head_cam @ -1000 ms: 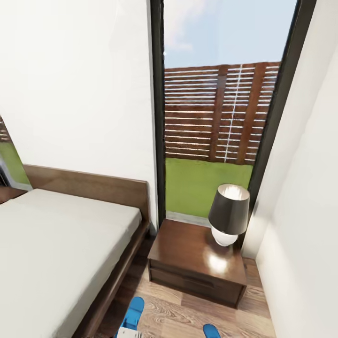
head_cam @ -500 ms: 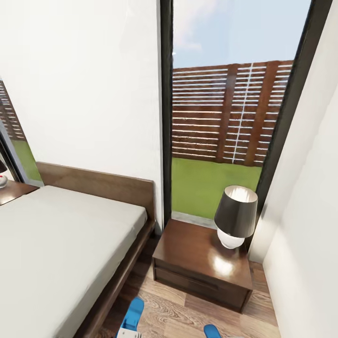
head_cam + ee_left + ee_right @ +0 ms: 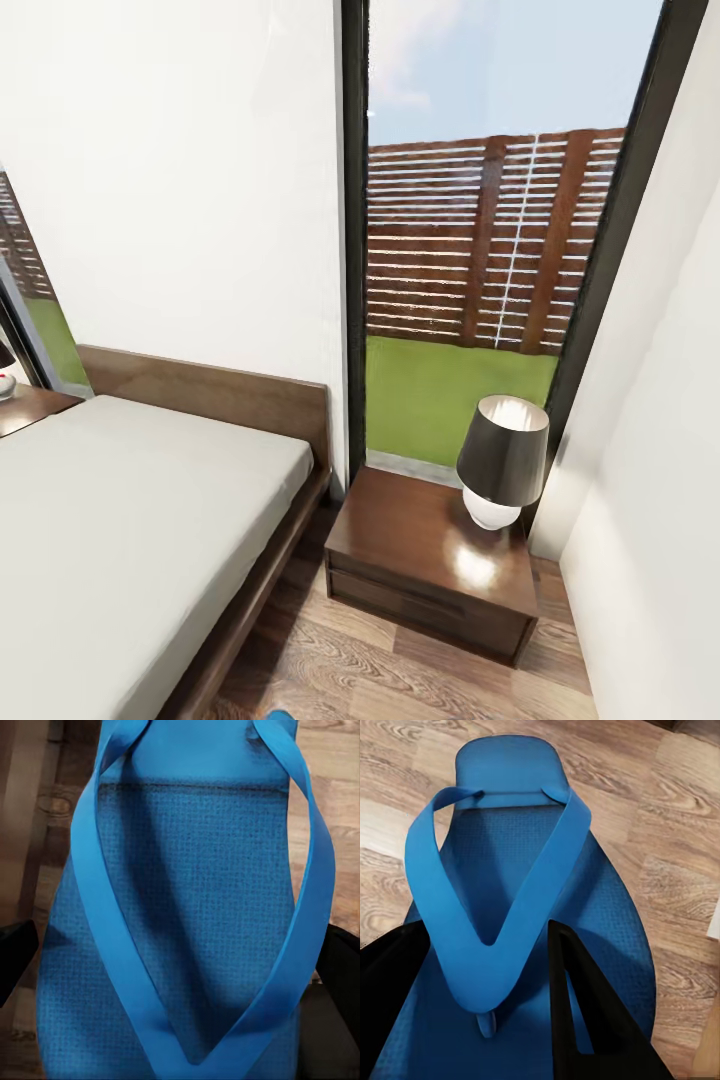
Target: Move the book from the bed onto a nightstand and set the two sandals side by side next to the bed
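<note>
While the head view took in the bed (image 3: 120,520) and the nightstand (image 3: 430,560) with its lamp (image 3: 502,458) before the tall window (image 3: 480,240), each wrist view looked down on a blue sandal. The left sandal (image 3: 187,922) lay between the left gripper's (image 3: 176,967) dark fingers (image 3: 15,956), which stood wide at its edges. The right gripper's (image 3: 491,1005) jaws stood open over the right sandal, one finger (image 3: 585,1020) on either side of the strap. Both sandals ran lengthwise away from the cameras over the floor (image 3: 675,862).
</note>
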Controlling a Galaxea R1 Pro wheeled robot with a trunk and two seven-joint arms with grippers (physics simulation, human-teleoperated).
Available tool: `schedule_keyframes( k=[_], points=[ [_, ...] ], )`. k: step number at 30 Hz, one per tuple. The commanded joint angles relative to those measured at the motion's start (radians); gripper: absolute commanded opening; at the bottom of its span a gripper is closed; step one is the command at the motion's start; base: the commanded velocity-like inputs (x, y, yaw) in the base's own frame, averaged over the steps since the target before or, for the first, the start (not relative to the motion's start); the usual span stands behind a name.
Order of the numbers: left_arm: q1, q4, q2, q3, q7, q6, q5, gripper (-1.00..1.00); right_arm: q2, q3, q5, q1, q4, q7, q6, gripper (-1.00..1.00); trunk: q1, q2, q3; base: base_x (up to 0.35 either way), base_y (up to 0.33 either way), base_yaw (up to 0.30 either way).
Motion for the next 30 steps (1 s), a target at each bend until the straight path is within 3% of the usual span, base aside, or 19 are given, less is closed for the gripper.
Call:
schedule_keyframes(
  k=[1,7,15,30],
  points=[
    [0.01,0.004,0.0,-0.011,0.005,-0.007,0.007,-1.0,0.0,0.003,0.002,0.006,0.001,-0.005,-0.003,-1.0,0.0,-0.001,-0.001,0.0,0.0,0.0],
    [0.053,0.015,0.014,-0.01,0.005,-0.019,0.009,-1.0,-0.006,0.002,-0.002,0.026,0.002,-0.005,-0.004,-1.0,0.0,-0.001,-0.001,0.0,0.0,0.0],
    [0.114,0.017,0.021,-0.01,0.004,-0.09,0.043,-1.0,-0.013,0.003,-0.004,0.061,0.004,-0.005,-0.059,-1.0,0.0,-0.001,-0.001,0.0,0.0,0.0],
    [0.166,0.018,0.021,-0.01,0.005,-0.113,0.051,-1.0,-0.015,0.003,0.002,0.082,0.035,-0.005,-0.071,-1.0,0.0,-0.001,-0.001,0.0,0.0,0.0]
  ],
)
